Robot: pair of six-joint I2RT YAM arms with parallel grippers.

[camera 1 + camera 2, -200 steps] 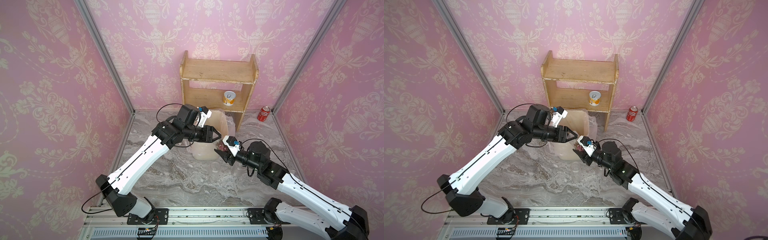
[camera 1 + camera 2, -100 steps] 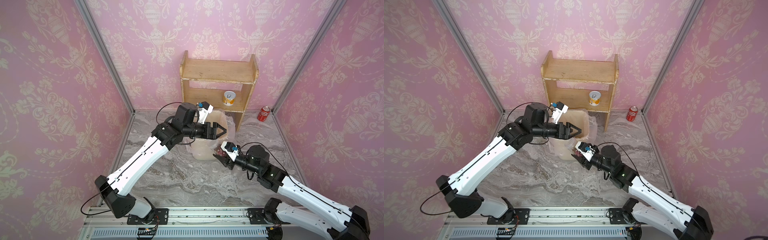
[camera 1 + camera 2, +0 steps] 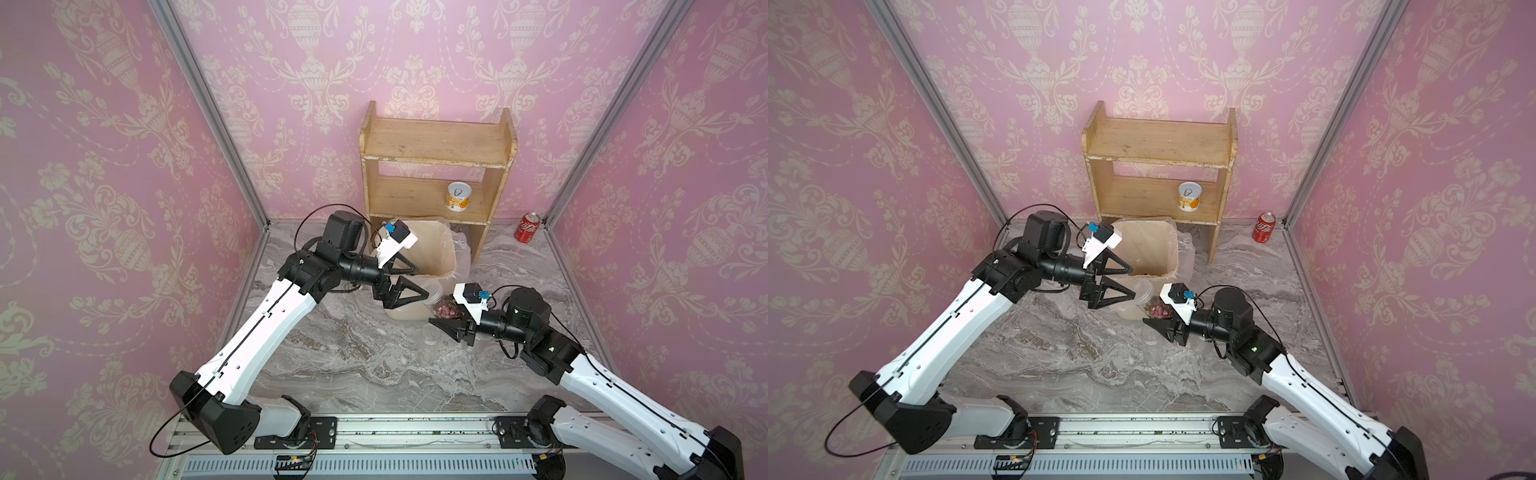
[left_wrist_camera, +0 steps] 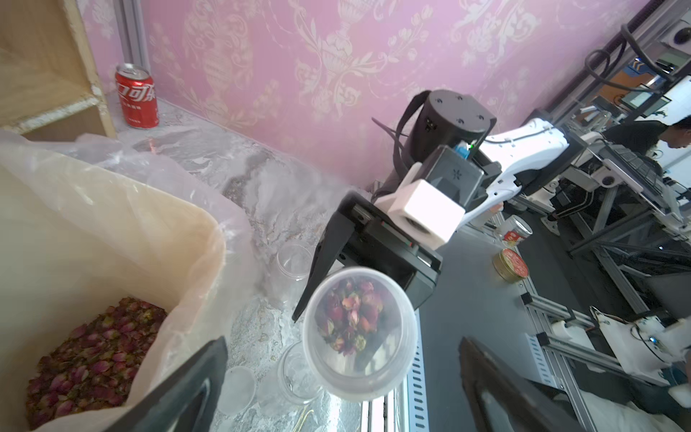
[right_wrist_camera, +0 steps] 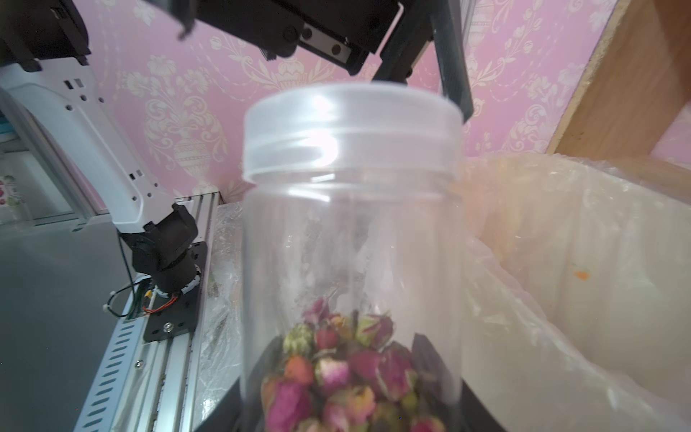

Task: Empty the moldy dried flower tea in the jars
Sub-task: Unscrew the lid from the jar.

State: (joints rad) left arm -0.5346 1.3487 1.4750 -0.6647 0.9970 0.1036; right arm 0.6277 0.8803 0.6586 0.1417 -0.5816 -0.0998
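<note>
Status: roughly two of three done, by my read. The bin [image 4: 209,232] beside the left gripper [image 3: 417,282] already has a layer of tea [image 4: 93,359] in the bottom. Two empty jars [image 4: 295,262] [image 4: 299,374] sit lidless on the table just below the right gripper [image 3: 449,318]. That gripper is clamped on the body of the last jar [image 5: 351,232], which has its lid [image 5: 351,123] on and a heap of buds [image 5: 347,374] inside, held next to the bin's near wall. The left gripper's jaws are spread wide with the lid between them, gaps on both sides, nothing gripped. Left to do, I'd guess: get that lid off, tip the jar into the bin, set it down. Counts:

- jars 3 (1 held and full, 2 empty)
- lids 2 visible (1 on the jar, 1 loose lid [image 4: 235,385] on the table by the empties); can't find another
- bin 1
- shelf [image 3: 436,145] 1, with 1 tin [image 3: 458,197] on it
- cola can [image 3: 528,226] 1, well away from both grippers
</note>
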